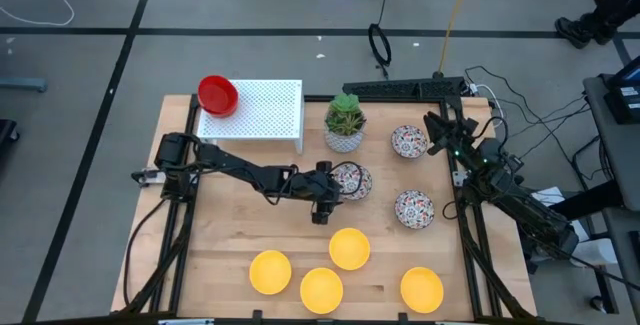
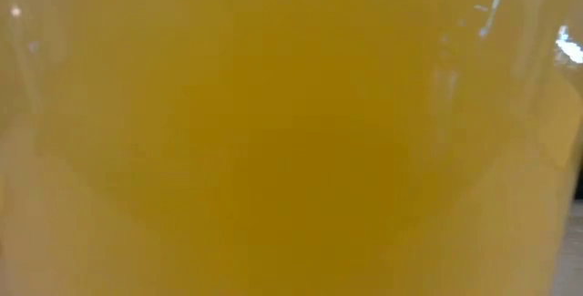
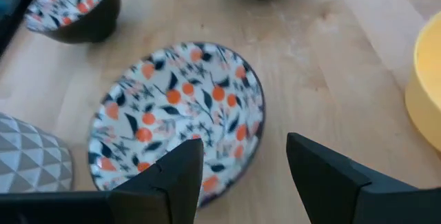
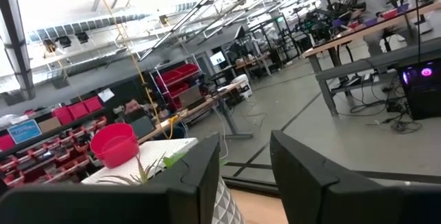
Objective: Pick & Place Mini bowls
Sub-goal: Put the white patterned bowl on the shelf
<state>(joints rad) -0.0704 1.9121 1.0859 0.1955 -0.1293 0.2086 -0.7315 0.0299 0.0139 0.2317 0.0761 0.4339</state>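
The left claw stands wide over the tabletop at the near rim of the middle floral bowl, which sits just beside the plant pot. In the left wrist view one finger lies over the bowl's inside edge and the other stands outside the rim above bare wood, so the jaws seem to straddle the wall but do not yet pinch it.

To do this step well, as I judge it, the claw should drop straight until the outer finger is close to the wood, then close on the rim only. The bowl is shallow and glossy, so a grip taken too high may slip or tip it. Lift vertically before any sideways travel, since the pot is close on one side and a yellow bowl sits near on the other.

Two more floral bowls rest apart toward the right arm, four yellow ones line the front edge, and a red bowl sits on the white perforated stand.

The right claw waits raised at the right rear, fingers parted and empty.
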